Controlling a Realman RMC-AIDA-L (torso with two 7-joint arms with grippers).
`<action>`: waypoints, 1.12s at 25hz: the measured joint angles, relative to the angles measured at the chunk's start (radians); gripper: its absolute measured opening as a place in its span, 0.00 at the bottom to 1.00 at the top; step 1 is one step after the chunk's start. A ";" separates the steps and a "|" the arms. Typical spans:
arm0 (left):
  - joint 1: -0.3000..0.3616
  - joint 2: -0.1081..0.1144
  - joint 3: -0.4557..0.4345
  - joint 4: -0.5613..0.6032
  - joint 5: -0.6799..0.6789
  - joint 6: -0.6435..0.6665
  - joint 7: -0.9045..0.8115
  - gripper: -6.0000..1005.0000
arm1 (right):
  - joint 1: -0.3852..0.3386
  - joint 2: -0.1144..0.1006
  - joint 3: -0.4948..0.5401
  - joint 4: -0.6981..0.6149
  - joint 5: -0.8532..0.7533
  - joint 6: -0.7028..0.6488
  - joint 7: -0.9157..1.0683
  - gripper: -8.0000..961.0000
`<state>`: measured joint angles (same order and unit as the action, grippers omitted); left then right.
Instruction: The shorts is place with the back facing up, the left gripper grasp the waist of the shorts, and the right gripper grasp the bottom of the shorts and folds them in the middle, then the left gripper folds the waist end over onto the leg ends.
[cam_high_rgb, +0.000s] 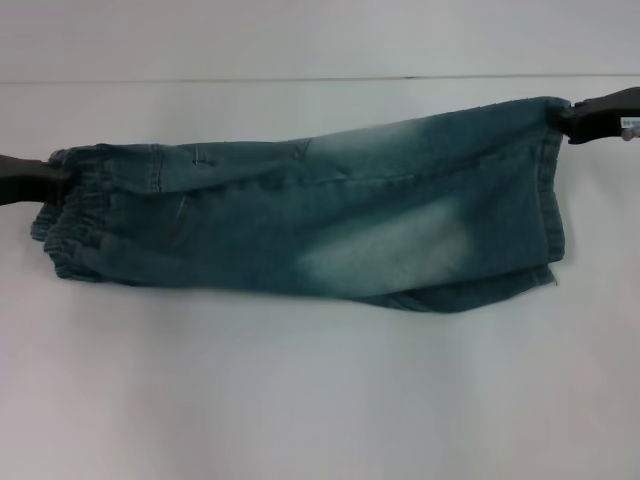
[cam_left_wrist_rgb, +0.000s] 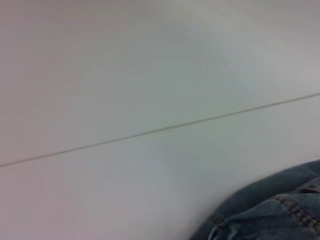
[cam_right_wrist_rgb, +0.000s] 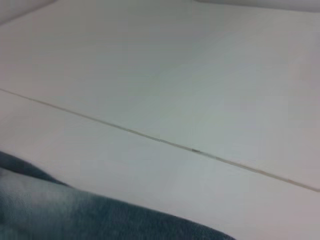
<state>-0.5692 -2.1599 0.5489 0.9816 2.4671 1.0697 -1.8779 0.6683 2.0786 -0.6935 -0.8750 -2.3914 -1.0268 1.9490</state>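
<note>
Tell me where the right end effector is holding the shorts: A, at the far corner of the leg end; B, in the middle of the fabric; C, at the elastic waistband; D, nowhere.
A: the right end effector pinches the far corner of the leg end of the shorts, while the left end effector holds the waistband.

Blue denim shorts (cam_high_rgb: 320, 225) with pale faded patches, white table (cam_high_rgb: 320, 400), black tools.
</note>
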 joint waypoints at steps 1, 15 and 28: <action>-0.002 0.000 0.000 -0.003 0.003 -0.011 -0.002 0.14 | 0.000 0.000 -0.014 0.009 -0.006 0.023 0.014 0.02; -0.007 0.002 0.069 -0.018 -0.003 -0.102 0.011 0.15 | 0.004 0.005 -0.067 0.039 -0.015 0.080 0.003 0.05; 0.046 0.000 0.116 0.084 0.002 -0.099 0.006 0.46 | -0.053 0.006 -0.063 -0.028 0.015 0.013 -0.038 0.34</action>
<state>-0.5233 -2.1597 0.6645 1.0651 2.4695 0.9705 -1.8722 0.6152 2.0847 -0.7566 -0.9027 -2.3760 -1.0135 1.9107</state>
